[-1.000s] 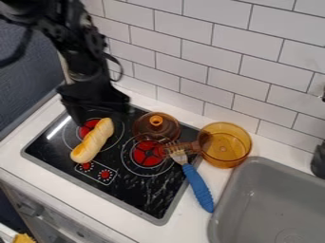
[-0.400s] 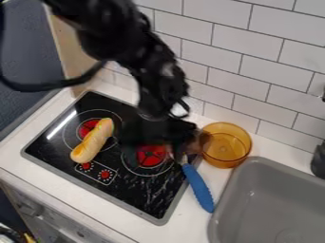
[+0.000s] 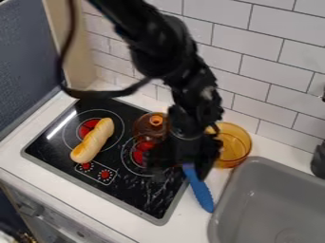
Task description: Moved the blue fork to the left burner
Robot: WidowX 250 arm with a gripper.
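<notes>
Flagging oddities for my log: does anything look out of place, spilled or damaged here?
Two things look odd: the bread lies partly over the left burner with no pan under it, and the blue fork juts past the stove over the counter. No spill shows.

Bread [image 3: 93, 140] on stove [image 3: 141, 195], pot [image 3: 237, 144] right of stove, fork [image 3: 200, 191] left of sink [image 3: 273, 197]

I'm looking in on a kitchen: a black stove [image 3: 130, 192] with red burners [image 3: 86, 128] left of centre, a grey sink [image 3: 273, 204] at lower right, white wall tiles [image 3: 279, 52] at upper right, bread [image 3: 93, 141] on the stove, an amber pot [image 3: 237, 143] right of centre.
</notes>
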